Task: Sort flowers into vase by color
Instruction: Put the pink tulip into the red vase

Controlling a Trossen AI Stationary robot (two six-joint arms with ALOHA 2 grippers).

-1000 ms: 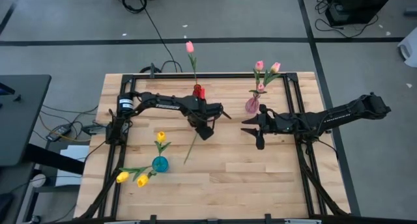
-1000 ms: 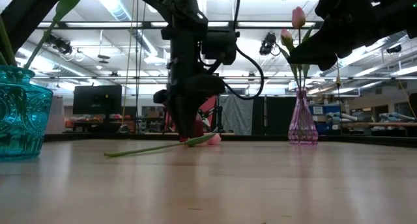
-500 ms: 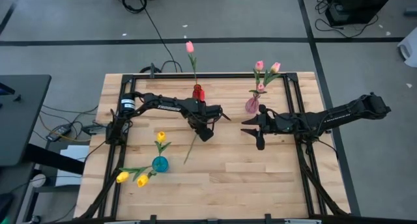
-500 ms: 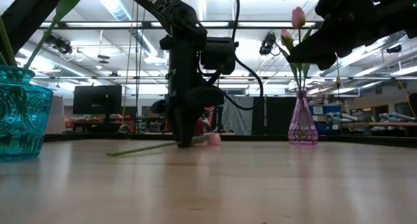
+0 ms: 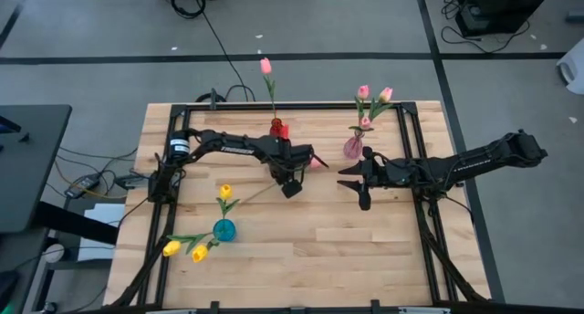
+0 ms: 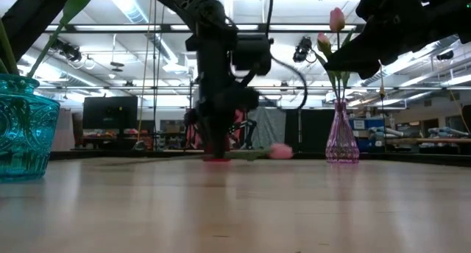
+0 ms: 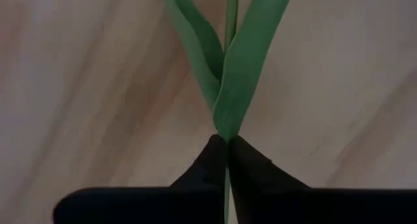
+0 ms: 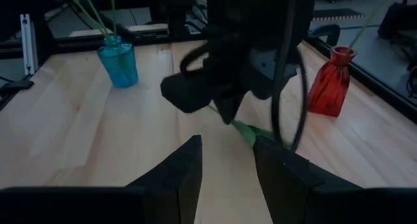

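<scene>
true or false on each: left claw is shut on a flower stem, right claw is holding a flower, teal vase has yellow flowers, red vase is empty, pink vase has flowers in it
1. The left claw is shut on a flower stem. True.
2. The right claw is holding a flower. False: it is open and holds nothing.
3. The teal vase has yellow flowers. True.
4. The red vase is empty. False: one pink tulip stands in it.
5. The pink vase has flowers in it. True: pink tulips.
</scene>
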